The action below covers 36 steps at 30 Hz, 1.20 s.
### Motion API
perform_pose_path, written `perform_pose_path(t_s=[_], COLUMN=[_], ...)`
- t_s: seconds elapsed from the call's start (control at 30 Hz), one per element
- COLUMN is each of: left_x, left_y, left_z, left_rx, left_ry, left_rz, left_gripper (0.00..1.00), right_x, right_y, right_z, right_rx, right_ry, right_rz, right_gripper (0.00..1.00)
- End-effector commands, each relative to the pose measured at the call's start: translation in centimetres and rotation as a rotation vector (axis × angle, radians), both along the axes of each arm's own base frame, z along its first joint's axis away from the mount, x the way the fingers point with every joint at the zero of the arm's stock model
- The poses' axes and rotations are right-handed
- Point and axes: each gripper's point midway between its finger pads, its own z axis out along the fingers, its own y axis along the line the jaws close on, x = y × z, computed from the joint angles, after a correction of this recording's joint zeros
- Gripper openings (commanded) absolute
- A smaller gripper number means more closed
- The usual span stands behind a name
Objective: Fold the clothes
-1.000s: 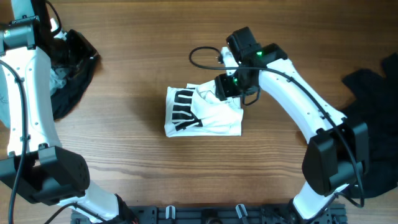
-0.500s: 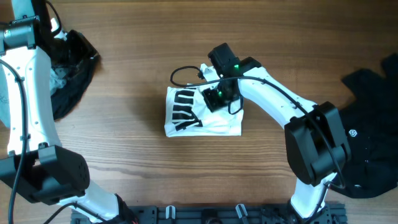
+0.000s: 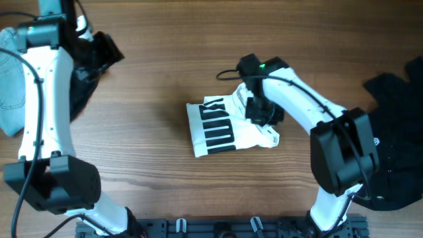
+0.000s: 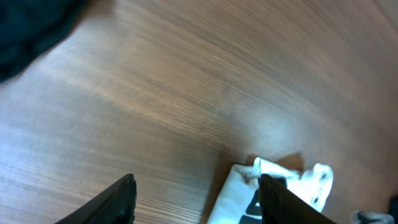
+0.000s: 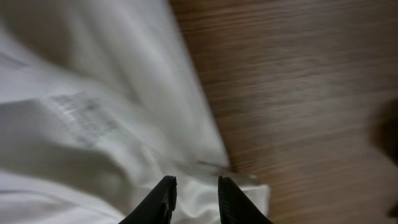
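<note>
The white T-shirt with black bars [image 3: 225,127] lies folded into a small packet at the table's middle. It also shows in the left wrist view [image 4: 283,186] and fills about the left half of the right wrist view [image 5: 93,124]. My right gripper [image 3: 262,111] is on the packet's right edge, its fingers [image 5: 194,200] nearly together with white cloth between them. The black garment with the small white logo [image 3: 396,125] lies at the right edge. My left gripper [image 3: 109,47] is open and empty [image 4: 196,199] above bare wood at the far left.
A dark garment pile [image 3: 82,79] lies at the upper left, under my left arm, and shows in the left wrist view [image 4: 31,25]. Blue denim [image 3: 10,86] lies at the left edge. A black rail [image 3: 218,228] runs along the front edge.
The folded T-shirt has slid right and turned a little, with my right gripper on it. My left arm has swung right, uncovering the blue denim.
</note>
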Motion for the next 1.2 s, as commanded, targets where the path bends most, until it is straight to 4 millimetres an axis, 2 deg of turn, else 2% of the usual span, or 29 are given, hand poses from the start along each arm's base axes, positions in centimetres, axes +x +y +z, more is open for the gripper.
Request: perform_pose_path(t_s=[0.0,0.03,0.1,0.17,0.23,0.37,0.4,0.5,0.57,0.63,0.67,0.73,0.77,0.8,0.87,0.93,1.0,1.03,1.07,1.1,1.17], left_x=[0.7,0.8,0.6,0.0,-0.9,-3.0,-3.7,-5.1,-6.1,-7.4,-8.1,-9.6,-10.6,-10.9,-11.0,-10.0,-7.5,-5.5,-3.2,-2.1,-0.4], left_y=[-4.7,-6.2,-10.2,-13.0,-15.3,-18.2,-18.2,-17.7,-17.3,-16.6,-16.4,-15.7,-15.4,-15.3,-15.3,-15.5,-15.7,-15.7,-15.8,-16.0,-17.9], left_z=[-2.7,-3.6,-6.1,-8.9,-11.8,-16.4,-17.9,-19.6,-20.0,-20.7,-21.0,-21.3,-21.1,-20.9,-20.2,-19.2,-17.4,-16.2,-15.3,-15.1,-14.5], left_rx=[0.061,0.061,0.040,0.038,0.034,0.044,0.074,0.088,0.086,0.092,0.090,0.088,0.088,0.090,0.092,0.090,0.072,0.059,0.047,0.039,-0.051], left_ry=[0.006,0.008,0.045,0.106,0.182,0.313,0.361,0.454,0.507,0.557,0.584,0.647,0.695,0.718,0.728,0.678,0.539,0.432,0.323,0.272,0.149], left_rz=[-0.291,-0.360,-0.500,-0.593,-0.660,-0.741,-0.753,-0.760,-0.758,-0.755,-0.750,-0.746,-0.715,-0.684,-0.600,-0.526,-0.462,-0.451,-0.440,-0.451,-0.600], left_gripper=[0.67,0.68,0.68,0.68,0.67,0.68,0.67,0.64,0.62,0.60,0.58,0.52,0.49,0.48,0.46,0.46,0.50,0.63,0.86,0.90,0.91], right_x=[3.4,3.4,2.2,-0.1,-2.3,-4.7,-5.5,-6.9,-6.6,-4.1,-2.2,0.5,3.2,4.9,6.8,7.1,6.8,6.7,6.5,6.4,6.1], right_y=[-2.1,-1.0,1.3,3.3,3.8,3.2,2.9,2.8,2.8,3.0,2.2,1.5,1.4,1.5,2.2,2.3,2.2,2.1,2.1,2.1,1.9], right_z=[5.0,6.1,6.9,6.8,5.9,3.6,2.8,0.5,-1.5,-3.1,-3.5,-3.6,-3.3,-2.9,-2.2,-2.1,-2.2,-2.2,-2.2,-2.3,-2.2], right_rx=[0.035,0.140,0.316,0.453,0.491,0.474,0.468,0.479,0.482,0.467,0.401,0.337,0.311,0.306,0.318,0.316,0.313,0.313,0.312,0.311,0.307], right_ry=[-0.166,-0.173,-0.121,-0.026,0.056,0.140,0.163,0.190,0.149,0.024,-0.054,-0.166,-0.279,-0.355,-0.438,-0.447,-0.435,-0.429,-0.423,-0.418,-0.399], right_rz=[-0.089,-0.016,0.104,0.192,0.226,0.204,0.199,0.181,0.160,0.169,0.139,0.113,0.134,0.165,0.247,0.280,0.279,0.278,0.277,0.277,0.274], right_gripper=[0.28,0.28,0.28,0.27,0.27,0.27,0.27,0.27,0.27,0.28,0.28,0.29,0.31,0.31,0.33,0.35,0.38,0.39,0.42,0.44,0.48])
